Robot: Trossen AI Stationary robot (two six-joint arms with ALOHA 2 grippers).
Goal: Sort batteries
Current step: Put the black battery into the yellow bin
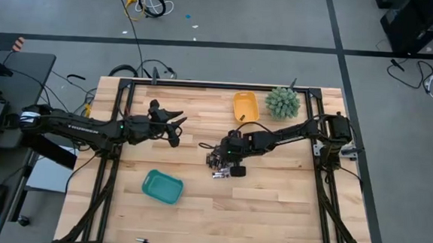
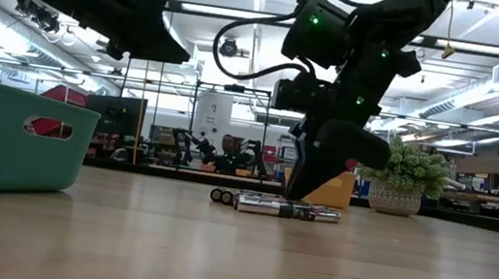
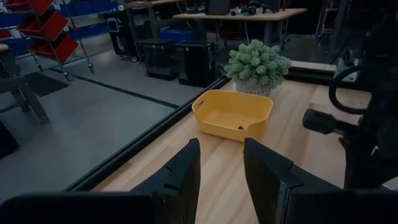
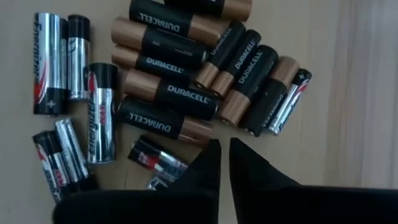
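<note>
The pale wooden table (image 1: 271,208) carries two trays: a teal plastic tray (image 1: 162,187) near the front and a yellow plastic tray (image 1: 245,107) at the back beside a small green potted plant (image 1: 282,102). In the left wrist view the yellow tray holds one small dark item, too small to identify. The teal tray appears empty.

The batteries (image 4: 168,93), small cylindrical metal cells in black-and-copper and black-and-silver, lie in a loose touching pile on the table between the trays. Judged rigid, smooth and prone to rolling, each is best gripped across its barrel at mid-length.

The right gripper (image 4: 224,162) hangs low over the pile's edge, fingertips nearly together, holding nothing. The left gripper (image 3: 221,168) waits raised at the table's left, fingers partly apart and empty.
</note>
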